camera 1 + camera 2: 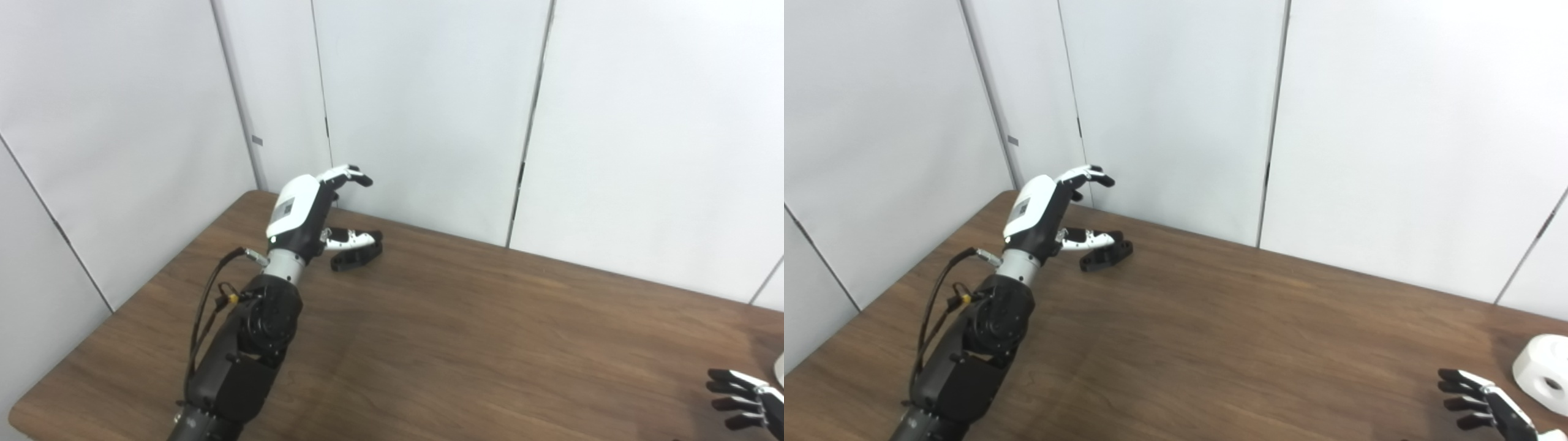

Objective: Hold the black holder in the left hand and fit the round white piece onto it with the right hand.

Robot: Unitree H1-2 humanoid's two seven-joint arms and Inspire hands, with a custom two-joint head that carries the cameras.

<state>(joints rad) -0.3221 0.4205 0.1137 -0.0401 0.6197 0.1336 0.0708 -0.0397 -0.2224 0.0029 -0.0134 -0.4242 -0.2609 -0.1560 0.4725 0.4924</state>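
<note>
1. Reaching at the table's [465, 343] far left corner, the left hand [306, 211] hangs spread and empty over the black holder [357, 256].
2. Right hand [1488, 404] waits, fingers apart, beside the round white piece [1543, 372].
3. Next, I judge: close on the holder, lift.

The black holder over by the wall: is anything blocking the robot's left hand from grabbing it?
Nothing visible does. The small black plastic holder lies on the bare brown wooden table, and the open left hand hangs right over it, thumb beside it.
</note>
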